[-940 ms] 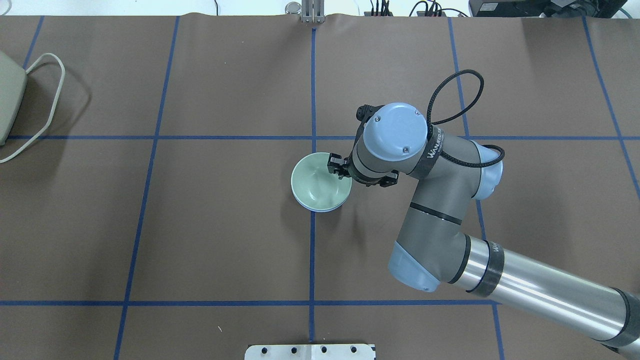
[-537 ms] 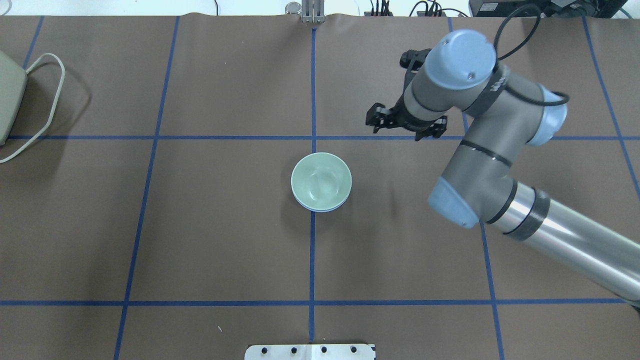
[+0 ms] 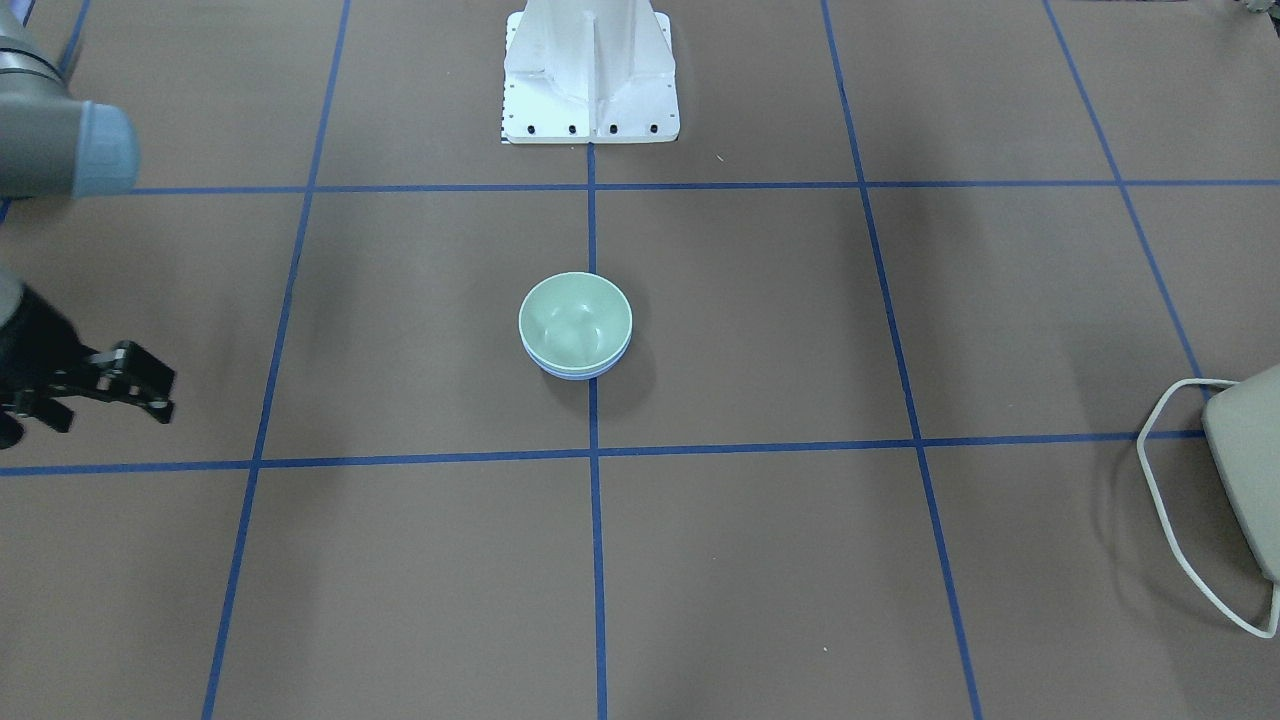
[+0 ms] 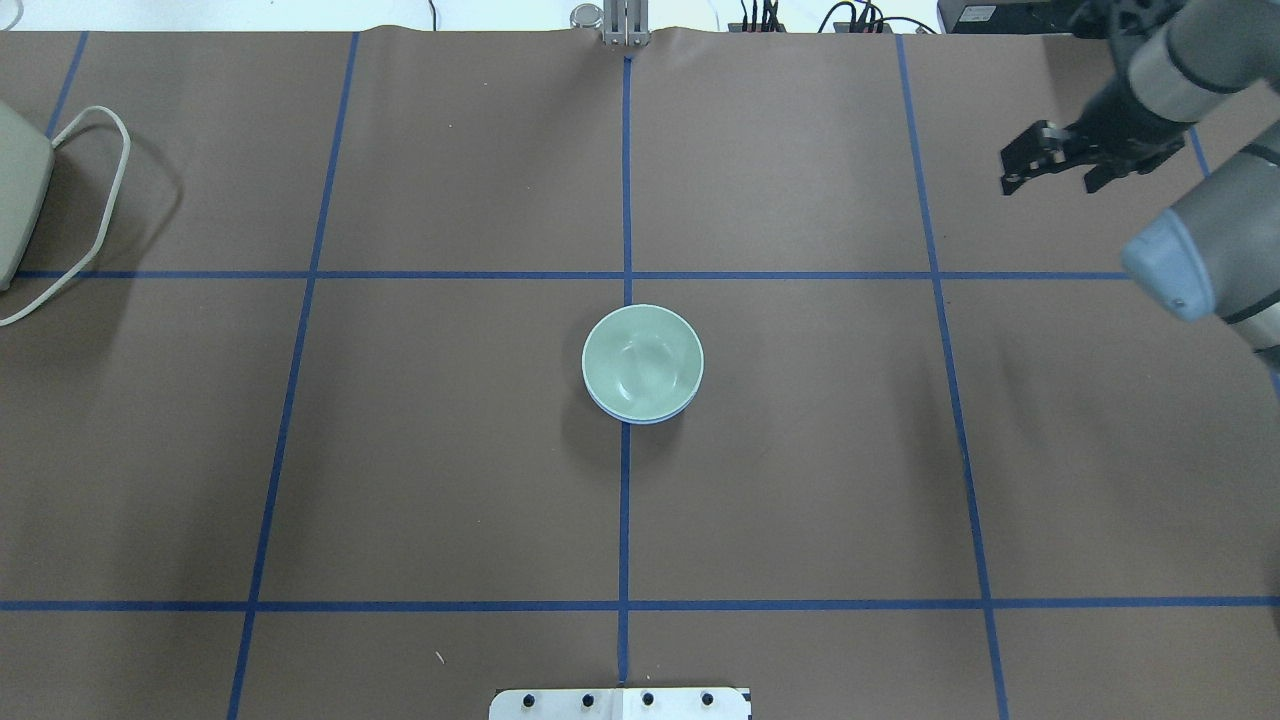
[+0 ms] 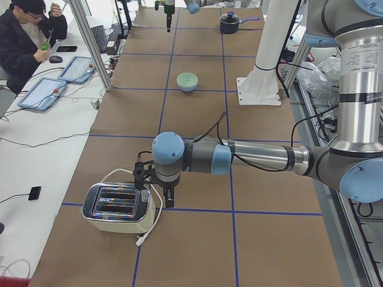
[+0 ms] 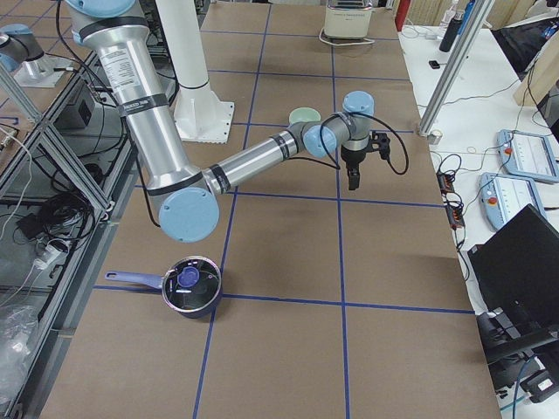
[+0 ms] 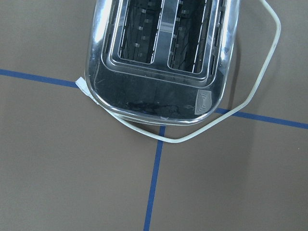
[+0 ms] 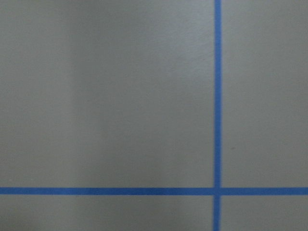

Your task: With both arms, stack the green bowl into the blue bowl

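The green bowl [image 4: 643,360] sits nested inside the blue bowl [image 4: 640,419] at the table's middle; only a thin blue rim shows under it. The stack also shows in the front view, green bowl [image 3: 575,320] in blue bowl [image 3: 575,373]. My right gripper [image 4: 1055,182] is open and empty, raised at the far right of the table, well away from the bowls. It shows at the left edge of the front view [image 3: 95,408]. My left gripper [image 5: 157,194] hangs over a toaster at the table's left end; I cannot tell whether it is open or shut.
A chrome toaster [image 7: 159,57] with a white cord lies under the left wrist and at the overhead view's left edge [image 4: 15,190]. A dark pot [image 6: 192,284] stands at the table's right end. The white robot base [image 3: 590,80] is behind the bowls.
My right gripper let go of the green bowl's rim, rose, and swung away to the far right. The stacked bowls stayed in place.
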### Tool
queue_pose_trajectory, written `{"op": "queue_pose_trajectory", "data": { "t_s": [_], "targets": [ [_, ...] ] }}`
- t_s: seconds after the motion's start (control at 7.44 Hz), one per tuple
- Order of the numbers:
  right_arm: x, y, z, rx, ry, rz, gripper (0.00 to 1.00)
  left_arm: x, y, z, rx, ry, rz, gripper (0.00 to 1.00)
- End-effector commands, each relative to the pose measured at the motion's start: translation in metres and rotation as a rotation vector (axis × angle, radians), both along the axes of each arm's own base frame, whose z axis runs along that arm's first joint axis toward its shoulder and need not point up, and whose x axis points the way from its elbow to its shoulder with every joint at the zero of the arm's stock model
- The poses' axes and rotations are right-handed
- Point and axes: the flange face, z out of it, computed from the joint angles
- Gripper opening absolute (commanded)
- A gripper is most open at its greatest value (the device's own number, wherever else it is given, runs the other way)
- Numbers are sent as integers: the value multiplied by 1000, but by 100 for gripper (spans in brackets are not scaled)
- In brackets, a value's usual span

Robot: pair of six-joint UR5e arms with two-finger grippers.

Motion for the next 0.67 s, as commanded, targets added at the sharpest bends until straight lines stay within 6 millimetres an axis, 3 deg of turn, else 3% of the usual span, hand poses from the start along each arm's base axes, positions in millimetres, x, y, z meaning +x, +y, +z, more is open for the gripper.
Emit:
{"op": "queue_pose_trajectory", "data": {
  "t_s": [0.0, 0.13, 0.27, 0.54],
  "targets": [
    [122, 51, 119, 13, 50, -73, 100, 4, 14, 14, 47, -51, 13, 98],
    [164, 85, 165, 3, 74, -89, 100, 5, 15, 19, 35, -48, 15, 98],
    [207, 116, 195, -17, 78, -58, 100, 6, 25, 29, 12, -45, 16, 98],
    [255, 176, 243, -79, 89, 0, 100, 6, 36, 38, -7, -51, 17, 98]
  ]
}}
